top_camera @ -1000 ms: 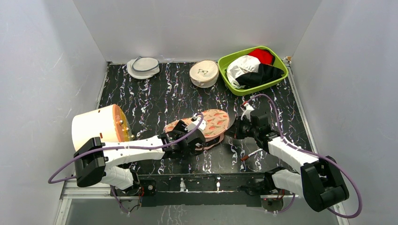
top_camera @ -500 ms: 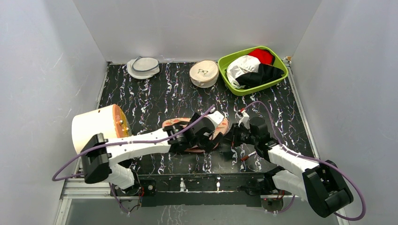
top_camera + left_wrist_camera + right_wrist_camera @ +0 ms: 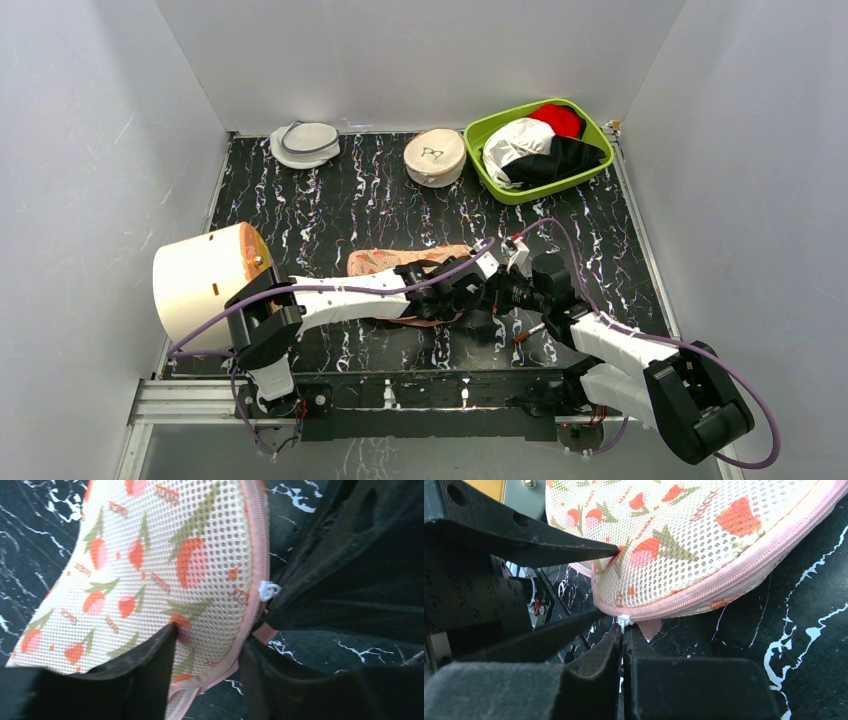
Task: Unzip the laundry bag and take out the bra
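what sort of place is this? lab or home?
Probably a lab test cell, not a home: plain white walls box in a black marbled table, a metal rail runs along its near edge, and laundry sits in a green bin.

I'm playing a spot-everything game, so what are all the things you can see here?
laundry bag: one, beige-pink with red-orange leaf print, middle of the table
zip pull: one, white, on the bag's pink zip edge
round case: one, cream with a black mark, back middle
mesh pouch: one, white-grey, back left
basket: one, green, back right
cloths: three, white, black and red, piled in the basket
drum: one, cream with a yellow face, left side
table: one, black with white streaks
bra: none in view
left gripper: one, black, closing on the bag's end
right gripper: one, black, shut on the zip pull
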You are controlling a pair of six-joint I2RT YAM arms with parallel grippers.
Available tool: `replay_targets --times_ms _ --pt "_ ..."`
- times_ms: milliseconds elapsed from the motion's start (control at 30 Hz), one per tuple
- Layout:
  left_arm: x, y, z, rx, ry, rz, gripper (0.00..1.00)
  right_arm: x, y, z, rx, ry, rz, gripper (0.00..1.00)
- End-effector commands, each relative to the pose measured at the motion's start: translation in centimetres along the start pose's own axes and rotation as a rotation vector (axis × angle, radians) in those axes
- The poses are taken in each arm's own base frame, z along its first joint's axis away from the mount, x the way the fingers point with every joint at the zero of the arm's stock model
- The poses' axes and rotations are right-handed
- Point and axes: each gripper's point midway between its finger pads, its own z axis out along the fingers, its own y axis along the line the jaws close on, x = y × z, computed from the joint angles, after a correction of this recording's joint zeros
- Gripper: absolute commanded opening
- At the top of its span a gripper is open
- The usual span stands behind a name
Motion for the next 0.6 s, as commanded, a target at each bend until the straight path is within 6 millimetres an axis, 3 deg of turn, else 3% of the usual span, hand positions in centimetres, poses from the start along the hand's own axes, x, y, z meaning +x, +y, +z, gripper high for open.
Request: replay_targets --times_ms 0,333,433,500,567 --pt "-1.0 2.1 -1.8 -0.075 -0.039 0.018 0.36 -1.5 1.2 0.0 -0.041 -0.059 -0.066 0.00" --pt "-0.1 4.3 -5.1 -0.101 -0.128 0.047 0.04 -2.1 -0.3 0.0 0.063 -0.041 -0.113 0.00" --pt "0.2 4.6 -5.9 -0.089 -0.164 0.049 0.05 -2.3 -0.6 0.0 0.089 -0.035 -0.122 0.00" --pt "0.4 4.0 -6.0 -0.054 -0.169 0.049 0.15 -2.3 -0.5 0.1 0.079 -0.026 -0.121 0.00" --pt "0.4 3.3 -6.0 -0.015 -0.173 0.050 0.24 -3.4 0.8 0.3 0.043 -0.032 -0.131 0.00"
